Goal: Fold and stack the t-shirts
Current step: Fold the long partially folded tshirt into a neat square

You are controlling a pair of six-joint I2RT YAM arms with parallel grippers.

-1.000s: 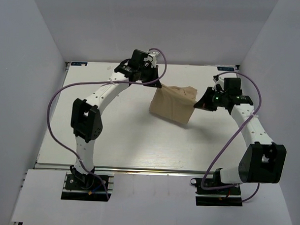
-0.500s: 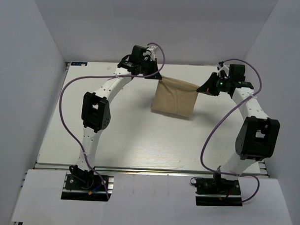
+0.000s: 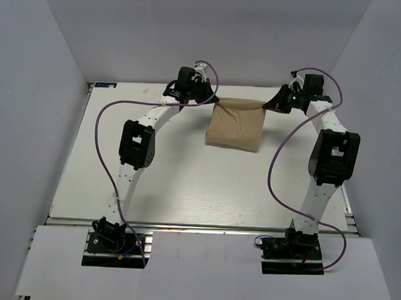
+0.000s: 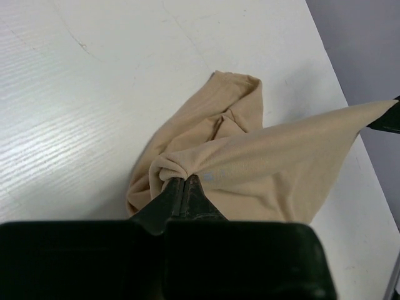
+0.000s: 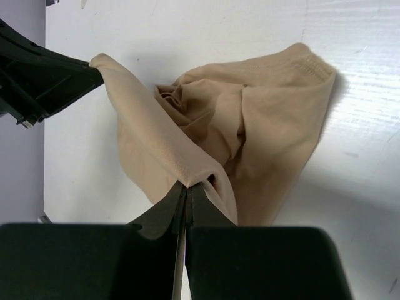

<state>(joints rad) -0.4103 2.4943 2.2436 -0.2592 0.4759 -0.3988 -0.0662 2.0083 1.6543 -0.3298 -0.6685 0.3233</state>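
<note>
Takes in, from above, a white table [image 3: 173, 182] with a faint wood grain, boxed in by plain pale grey walls [image 3: 44, 85] at left, back and right. Ends at the near edge in a metal rail [image 3: 198, 226], with both arm bases bolted just in front of it. Loops purple cables [image 3: 89, 126] out from each white arm.

At left, finds the left end effector [image 3: 213, 102] reaching over the far part of the table, its fingers pinched fully together on the upper left corner of the t-shirt [image 3: 236, 128]. From the left wrist, shows tan fabric gathered into a small knot right at the closed fingertips.

In the middle, shows the t-shirt strung between the two end effectors, its top edge lifted and pulled nearly straight. Lets the rest hang as a rough rectangle, draped down onto the table. From both wrist views, reveals the lower folds crumpled on the white surface beneath the raised edge, a stitched hem at one end. Looks plain and thin.

At right, finds the right end effector [image 3: 268, 107] roughly level with its partner at the far side of the table. Clamps just as tightly on the upper right corner, with cloth wrapped over the closed tips in the right wrist view.
</note>
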